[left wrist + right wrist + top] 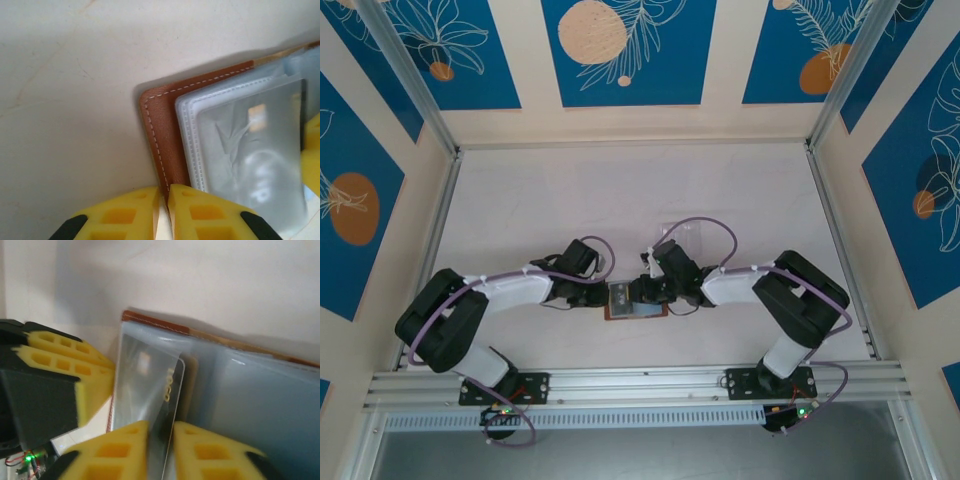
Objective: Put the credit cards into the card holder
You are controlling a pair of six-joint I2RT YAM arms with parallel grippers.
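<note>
Jaws of right gripper [160,429] are set narrowly parted about credit card [150,385], long axis pointed ahead into card holder [161,131], itself pinched by left gripper [164,194], toward table [620,190] near-edge middle.

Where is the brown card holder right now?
In the top view the card holder lies open near the front middle of the table, between the left gripper, which pinches its brown edge, and the right gripper.
</note>
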